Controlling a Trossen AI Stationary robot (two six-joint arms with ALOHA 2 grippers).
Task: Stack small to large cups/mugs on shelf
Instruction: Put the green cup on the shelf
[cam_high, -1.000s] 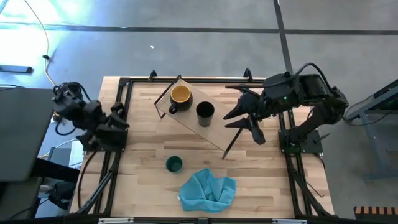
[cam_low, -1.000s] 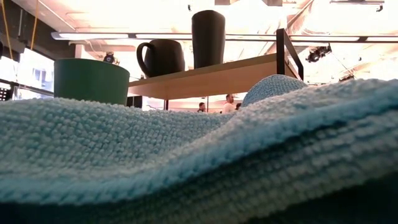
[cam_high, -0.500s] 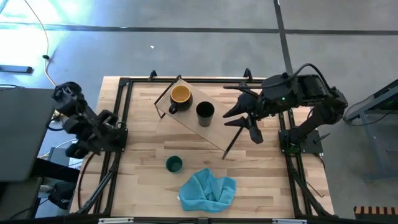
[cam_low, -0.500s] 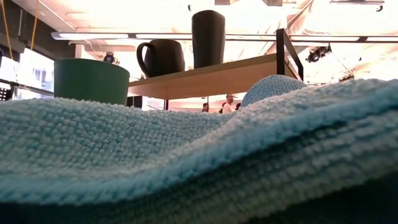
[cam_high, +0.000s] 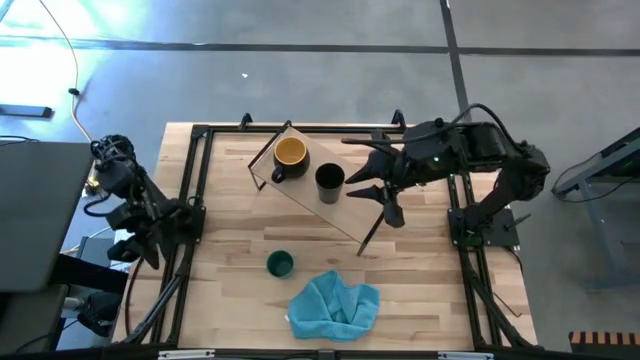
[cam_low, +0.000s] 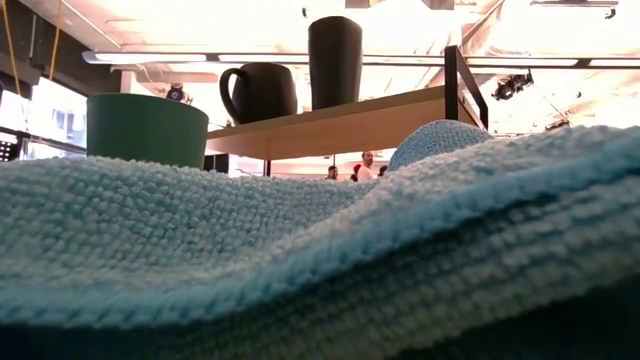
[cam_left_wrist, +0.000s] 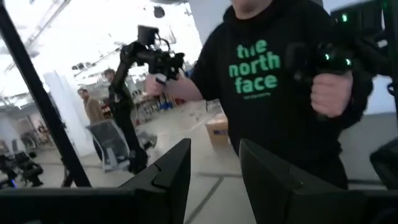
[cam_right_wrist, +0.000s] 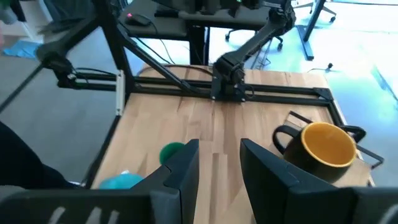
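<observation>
While the right claw (cam_high: 368, 192) hovers fingers apart beside the black cup (cam_high: 330, 181) on the shelf (cam_high: 345, 218), the green cup (cam_high: 279, 264) sits on the counter (cam_high: 230, 270); left claw (cam_left_wrist: 214, 177) apart, moving.

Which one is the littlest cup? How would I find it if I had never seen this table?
Look at the big striped wooden table. Near its front lies a crumpled teal-blue cloth, and just behind that stands the green cup, by itself on the tabletop. The yellow-orange mug and the black cup stand up on the shelf; only the green one is down low.
</observation>
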